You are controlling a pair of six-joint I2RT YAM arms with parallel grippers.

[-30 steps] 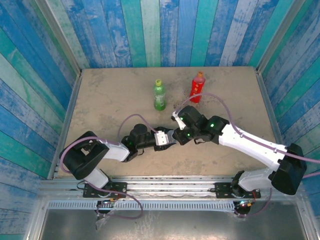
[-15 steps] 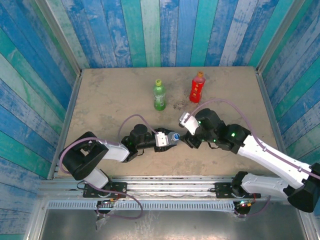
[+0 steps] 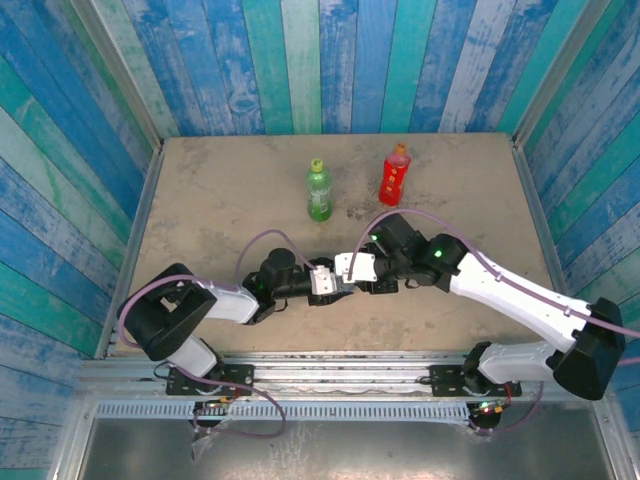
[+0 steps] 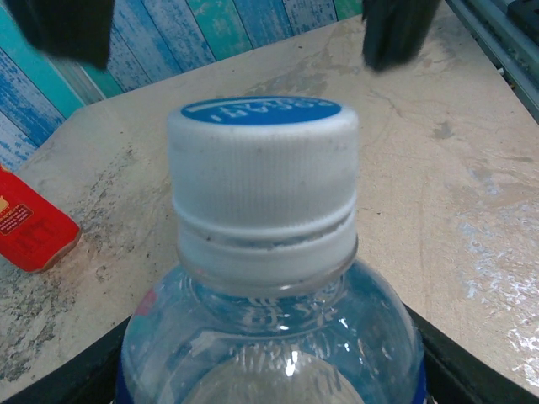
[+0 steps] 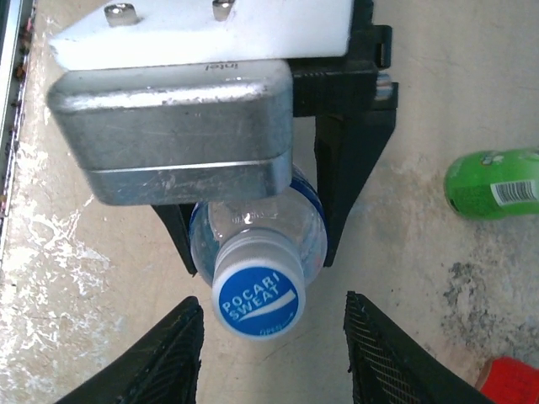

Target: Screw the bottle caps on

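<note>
The short clear bottle [image 5: 255,225] is held roughly upright in my left gripper [image 4: 269,370], which is shut on its body. A cap [image 4: 261,181] with white sides and a blue top [image 5: 258,296] sits on its neck. My right gripper [image 5: 274,362] faces the cap end-on and is open, one finger [image 5: 160,362] on each side of the cap with a gap to it. In the top view the two grippers meet at table centre, left gripper [image 3: 330,283] and right gripper [image 3: 352,272]. The green bottle [image 3: 318,190] and the red bottle [image 3: 396,174] stand upright behind, each with a cap on.
The sandy table [image 3: 220,200] is ringed by blue and teal plank walls [image 3: 300,60]. The green bottle [image 5: 493,181] and the red bottle [image 5: 509,379] are close to my right gripper's far side. A metal rail [image 3: 330,362] runs along the near edge.
My right gripper drew back to the right, baring the blue cap, then came back left to the cap. The left gripper held the clear bottle still.
</note>
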